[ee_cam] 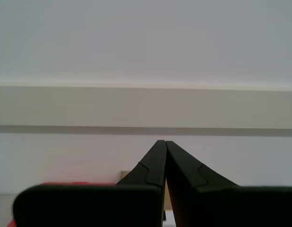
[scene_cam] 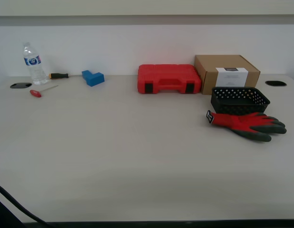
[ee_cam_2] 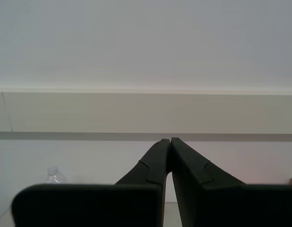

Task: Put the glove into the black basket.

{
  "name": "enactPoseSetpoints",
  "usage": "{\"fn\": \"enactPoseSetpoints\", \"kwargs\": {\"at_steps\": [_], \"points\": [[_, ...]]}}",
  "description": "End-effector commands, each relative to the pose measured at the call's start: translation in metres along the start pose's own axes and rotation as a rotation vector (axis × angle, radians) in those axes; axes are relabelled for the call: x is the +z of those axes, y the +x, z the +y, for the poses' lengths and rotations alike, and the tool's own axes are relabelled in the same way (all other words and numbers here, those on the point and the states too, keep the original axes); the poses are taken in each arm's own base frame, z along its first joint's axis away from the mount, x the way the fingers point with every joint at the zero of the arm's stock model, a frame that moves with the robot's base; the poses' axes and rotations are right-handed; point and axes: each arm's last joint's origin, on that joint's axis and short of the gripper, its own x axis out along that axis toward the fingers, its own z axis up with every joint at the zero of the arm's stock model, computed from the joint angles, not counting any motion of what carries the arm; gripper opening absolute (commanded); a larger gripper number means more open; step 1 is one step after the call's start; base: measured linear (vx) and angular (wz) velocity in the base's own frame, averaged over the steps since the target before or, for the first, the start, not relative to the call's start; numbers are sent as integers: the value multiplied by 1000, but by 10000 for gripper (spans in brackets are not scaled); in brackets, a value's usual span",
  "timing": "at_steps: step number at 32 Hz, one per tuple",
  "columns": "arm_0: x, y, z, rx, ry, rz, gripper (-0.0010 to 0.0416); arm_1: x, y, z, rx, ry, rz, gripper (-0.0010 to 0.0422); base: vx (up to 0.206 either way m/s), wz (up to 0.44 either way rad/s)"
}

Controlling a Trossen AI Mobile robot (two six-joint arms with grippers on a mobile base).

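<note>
Glove (scene_cam: 246, 123) flat on table (scene_cam: 137, 152), at exterior view's right, touching near side of black basket (scene_cam: 240, 99). Basket stands before cardboard box (scene_cam: 226, 72), beside red tool case (scene_cam: 169, 79). My first end effector (ee_cam: 165, 142) pressed together, empty, aimed at wall. My second end effector (ee_cam_2: 170, 139) likewise pressed together, empty.

My first tool (ee_cam: 165, 142) and my second tool (ee_cam_2: 170, 139) each show 2 matte black, tapering plastic fingers with a stepped seam above a broad black base.
</note>
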Motion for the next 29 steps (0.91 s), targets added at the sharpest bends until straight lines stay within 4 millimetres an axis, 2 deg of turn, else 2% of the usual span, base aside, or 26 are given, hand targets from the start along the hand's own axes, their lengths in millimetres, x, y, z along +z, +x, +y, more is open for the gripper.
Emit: {"fn": "enactPoseSetpoints", "kwargs": {"at_steps": [1,7,8,13,14,21,24,29], "points": [[-6,4,-1,-36,3,160,1,1,0,0,1,0,-4,0,0,0],[-38,15,-8,-65,-20,488,1,1,0,0,1,0,-4,0,0,0],[-52,21,-10,-66,-33,581,1,0,0,0,1,0,-3,0,0,0],[-91,33,-12,-60,-42,781,1,0,0,0,1,0,-2,0,0,0],[-107,36,-12,-67,-13,851,1,0,0,0,1,0,-1,0,0,0],[-172,49,-11,-82,31,1096,1,0,0,0,7,0,0,0,0,0],[-191,62,-11,-82,36,1185,1,0,0,0,6,0,0,0,0,0],[-190,87,-13,-79,37,1166,1,0,0,0,8,0,0,0,0,0]]}}
